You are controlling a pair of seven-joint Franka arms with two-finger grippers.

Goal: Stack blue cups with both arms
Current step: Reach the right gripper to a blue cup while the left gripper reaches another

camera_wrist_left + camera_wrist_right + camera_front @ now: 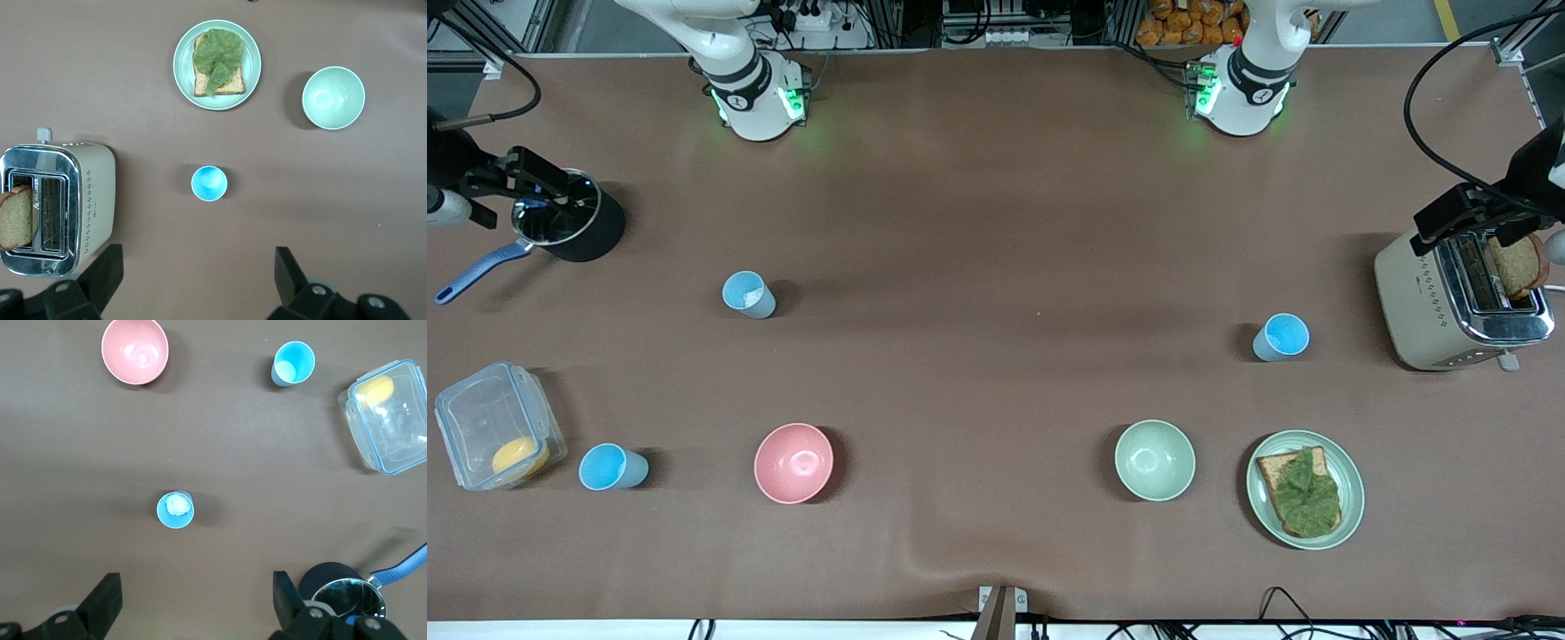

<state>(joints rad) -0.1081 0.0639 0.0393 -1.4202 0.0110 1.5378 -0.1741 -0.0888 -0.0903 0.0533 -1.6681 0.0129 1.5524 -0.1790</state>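
Observation:
Three blue cups stand upright and apart on the brown table. One cup [749, 294] is toward the right arm's end and shows a pale patch inside; it also shows in the right wrist view [175, 509]. A second cup [612, 468] stands beside the clear container, also in the right wrist view [292, 363]. The third cup [1281, 337] stands beside the toaster, also in the left wrist view [209, 183]. My left gripper [1463, 213] [198, 280] is open and empty, high up by the toaster. My right gripper [525, 178] [193, 603] is open and empty, high up by the pot.
A pink bowl [793, 462] and a green bowl [1154, 460] sit near the front camera. A plate [1263, 498] holds toast with lettuce. A toaster [1414, 302] holds a bread slice. A black pot [600, 236] and a clear lidded container [480, 418] sit at the right arm's end.

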